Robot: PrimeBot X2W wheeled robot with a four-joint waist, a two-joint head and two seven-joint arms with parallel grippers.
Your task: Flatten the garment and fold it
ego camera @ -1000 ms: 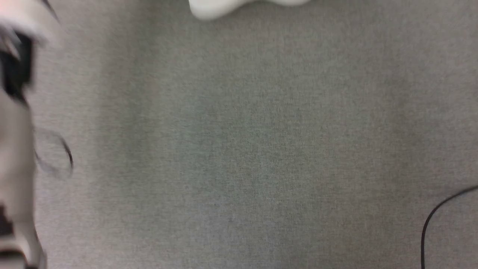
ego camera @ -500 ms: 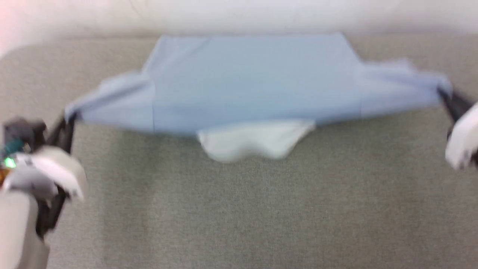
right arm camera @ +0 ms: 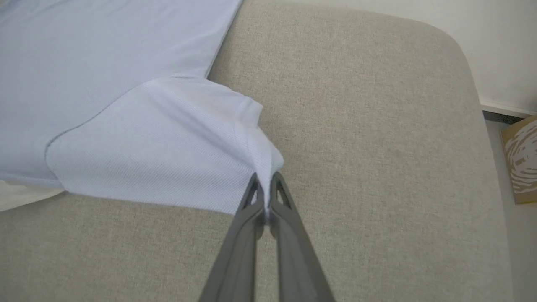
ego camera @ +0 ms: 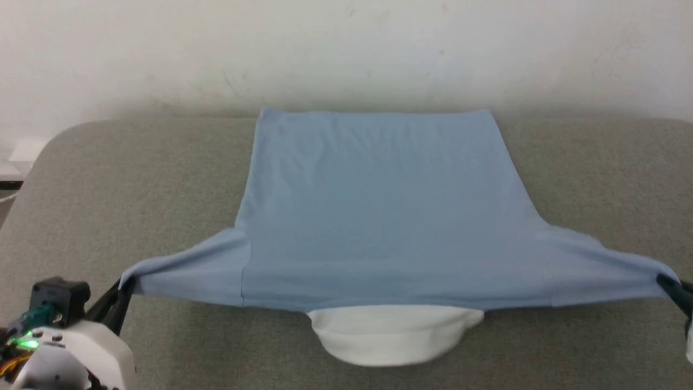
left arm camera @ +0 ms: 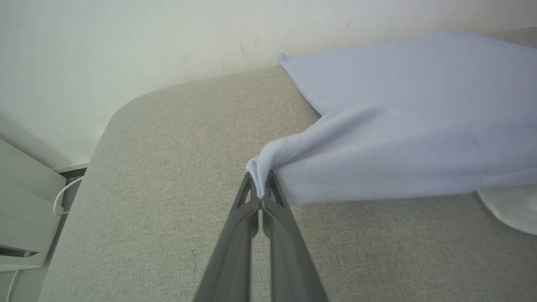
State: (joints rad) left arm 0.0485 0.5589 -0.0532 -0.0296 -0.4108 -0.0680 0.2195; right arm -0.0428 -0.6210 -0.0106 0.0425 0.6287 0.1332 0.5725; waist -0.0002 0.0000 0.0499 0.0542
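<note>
Left gripper (ego camera: 125,285), at the lower left of the head view, pinches one sleeve tip of the garment (ego camera: 379,216), spread across the frame's middle on the grey pad (ego camera: 135,173), white collar (ego camera: 390,336) at the bottom. At the right edge my right gripper (ego camera: 670,286) pinches the other sleeve. I should tension both evenly, then lower them together so nothing bunches.

Left gripper (ego camera: 124,286) at lower left, right gripper (ego camera: 671,284) at the right edge, arms spread wide, each pinched shut on a shirt (ego camera: 379,216) sleeve tip
</note>
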